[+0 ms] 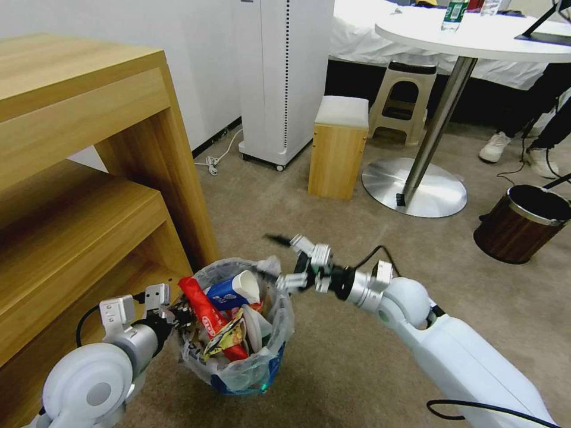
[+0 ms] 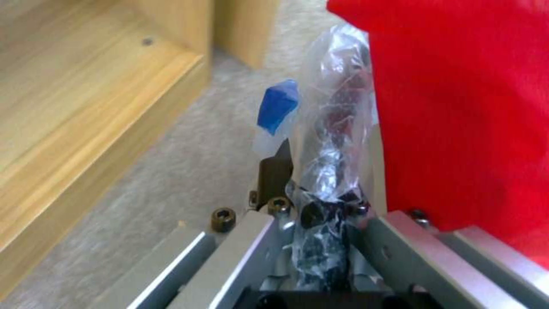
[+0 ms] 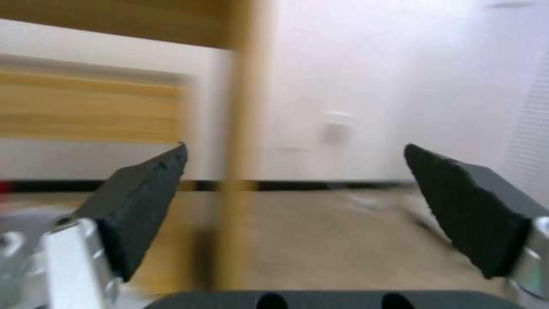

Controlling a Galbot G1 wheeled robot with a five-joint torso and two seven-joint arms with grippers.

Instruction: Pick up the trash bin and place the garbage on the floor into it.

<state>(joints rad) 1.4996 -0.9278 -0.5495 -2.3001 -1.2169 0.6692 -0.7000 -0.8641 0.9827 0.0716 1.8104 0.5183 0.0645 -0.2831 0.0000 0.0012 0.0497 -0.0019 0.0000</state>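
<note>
The trash bin point(image 1: 250, 368), lined with a crinkled clear bag and blue low down, is beside the wooden shelf's corner on the beige floor point(image 1: 357, 356). Garbage fills it: a red wrapper point(image 1: 205, 312), a blue-white paper cup point(image 1: 229, 291), a white cup point(image 1: 253, 327) and a yellow wrapper point(image 1: 229, 336). My left gripper point(image 1: 172, 310) is shut on the bin's near-left rim; the left wrist view shows the left gripper point(image 2: 320, 206) pinching rim and clear bag point(image 2: 337, 128), with the red wrapper point(image 2: 457, 120) alongside. My right gripper point(image 1: 275, 259) hovers open over the far-right rim, with nothing between its pads point(image 3: 143, 201).
A wooden shelf unit point(image 1: 77, 178) stands close on the left. Farther off are a white appliance point(image 1: 282, 77), a wooden stool point(image 1: 338, 148), a round table's metal base point(image 1: 416, 187) and a brown wood-look bin point(image 1: 523, 223). A person's shoes point(image 1: 493, 147) are at the back right.
</note>
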